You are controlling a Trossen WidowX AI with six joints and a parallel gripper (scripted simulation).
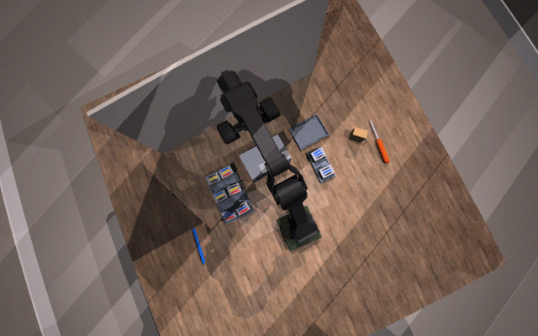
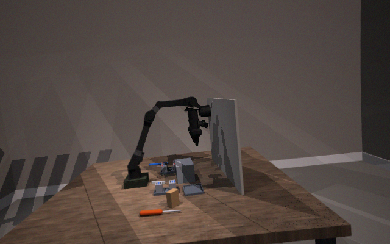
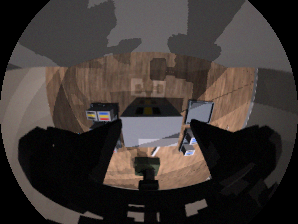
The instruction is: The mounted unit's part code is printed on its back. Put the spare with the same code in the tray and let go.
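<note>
The mounted unit is a grey box [image 1: 252, 162] [image 2: 185, 171] [image 3: 152, 131] in the middle. Its shadowed back shows in the wrist view with dark patches and a dim yellowish mark; I cannot read the code clearly. My gripper [image 2: 196, 144] [image 3: 157, 122] is open and empty, pointing down high above and behind the box. The left rack [image 1: 222, 185] holds several spares with yellow, red and blue stripes. The right rack [image 1: 323, 164] holds two blue-striped spares [image 1: 318, 154] [image 1: 326, 171]. The tray [image 1: 308, 132] [image 2: 193, 190] [image 3: 200, 112] is empty, beside the box.
A tall grey panel [image 1: 210, 76] [image 2: 225, 146] stands behind the box, close to my wrist. A wooden block [image 1: 359, 134] [image 2: 172, 198] and an orange screwdriver [image 1: 382, 150] [image 2: 150, 212] lie beyond the tray. A blue stick [image 1: 198, 246] lies near the left rack.
</note>
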